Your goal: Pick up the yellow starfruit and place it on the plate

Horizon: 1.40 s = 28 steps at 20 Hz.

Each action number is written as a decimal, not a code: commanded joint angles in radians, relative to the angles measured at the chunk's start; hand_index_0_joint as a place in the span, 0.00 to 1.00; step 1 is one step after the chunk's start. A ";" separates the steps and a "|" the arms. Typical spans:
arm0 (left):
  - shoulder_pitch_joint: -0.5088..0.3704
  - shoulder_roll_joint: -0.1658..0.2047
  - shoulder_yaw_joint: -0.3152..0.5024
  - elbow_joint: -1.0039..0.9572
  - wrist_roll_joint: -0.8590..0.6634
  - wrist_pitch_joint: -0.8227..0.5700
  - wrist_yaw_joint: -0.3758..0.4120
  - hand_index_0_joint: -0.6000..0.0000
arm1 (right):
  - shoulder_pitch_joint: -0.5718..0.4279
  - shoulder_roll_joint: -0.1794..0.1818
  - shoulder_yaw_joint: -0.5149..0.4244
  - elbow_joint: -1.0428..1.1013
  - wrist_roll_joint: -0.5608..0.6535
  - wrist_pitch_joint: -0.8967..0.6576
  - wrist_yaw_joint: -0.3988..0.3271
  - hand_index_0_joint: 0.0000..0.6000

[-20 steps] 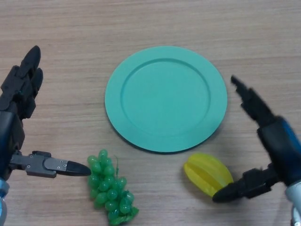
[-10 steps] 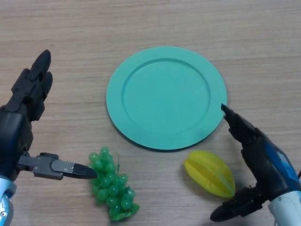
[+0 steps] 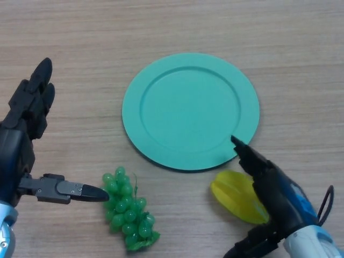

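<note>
From the head view, we see the yellow starfruit (image 3: 234,194) lying on the table (image 3: 161,27), just near of the green plate (image 3: 191,110) and off its rim. Our right hand (image 3: 269,185) hangs over the fruit's right side, fingers straight, thumb spread, gripping nothing. Our left hand (image 3: 27,129) sits open at the left, its thumb pointing at the green grapes (image 3: 128,210)
</note>
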 commanded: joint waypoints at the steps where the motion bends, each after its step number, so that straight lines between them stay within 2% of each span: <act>1: -0.020 0.040 0.058 -0.047 -0.016 -0.163 0.050 1.00 | -0.023 0.000 -0.010 -0.037 0.023 -0.058 -0.065 0.00; 2: -0.020 0.040 0.059 -0.047 -0.019 -0.162 0.049 1.00 | -0.023 0.000 -0.012 -0.035 0.020 -0.060 -0.064 0.25; 3: -0.019 0.040 0.060 -0.048 -0.021 -0.161 0.048 1.00 | -0.023 0.000 -0.013 -0.034 0.019 -0.061 -0.063 0.42; 4: -0.017 0.040 0.063 -0.048 -0.027 -0.160 0.046 1.00 | -0.020 -0.001 -0.020 -0.031 0.016 -0.063 -0.054 0.67; 6: -0.014 0.042 0.078 -0.055 -0.049 -0.146 0.039 1.00 | -0.019 -0.005 -0.051 -0.035 0.022 -0.089 -0.035 1.00; 11: -0.012 0.038 0.077 -0.061 -0.058 -0.145 0.050 1.00 | -0.020 -0.007 -0.076 -0.077 0.028 -0.096 0.011 1.00; 17: -0.011 0.037 0.075 -0.068 -0.061 -0.138 0.051 1.00 | -0.032 -0.019 -0.087 -0.175 0.005 -0.033 0.134 1.00; 19: -0.020 0.042 0.081 -0.076 -0.074 -0.120 0.051 1.00 | -0.073 -0.009 -0.091 -0.195 0.009 -0.023 0.175 1.00; 21: -0.021 0.040 0.078 -0.082 -0.079 -0.110 0.054 1.00 | -0.126 -0.016 -0.093 -0.171 -0.005 -0.052 0.224 1.00; 25: -0.012 0.035 0.085 -0.086 -0.080 -0.131 0.055 1.00 | -0.278 -0.001 -0.130 -0.040 0.011 -0.159 0.187 1.00; 26: -0.006 0.038 0.097 -0.096 -0.089 -0.126 0.051 1.00 | -0.342 -0.001 -0.137 0.007 0.049 -0.161 0.157 1.00; 27: -0.005 0.039 0.102 -0.099 -0.092 -0.123 0.049 1.00 | -0.360 -0.001 -0.139 0.028 0.058 -0.165 0.156 1.00; 28: 0.003 0.039 0.117 -0.114 -0.108 -0.110 0.033 1.00 | -0.416 0.000 -0.140 0.067 0.126 -0.128 0.126 1.00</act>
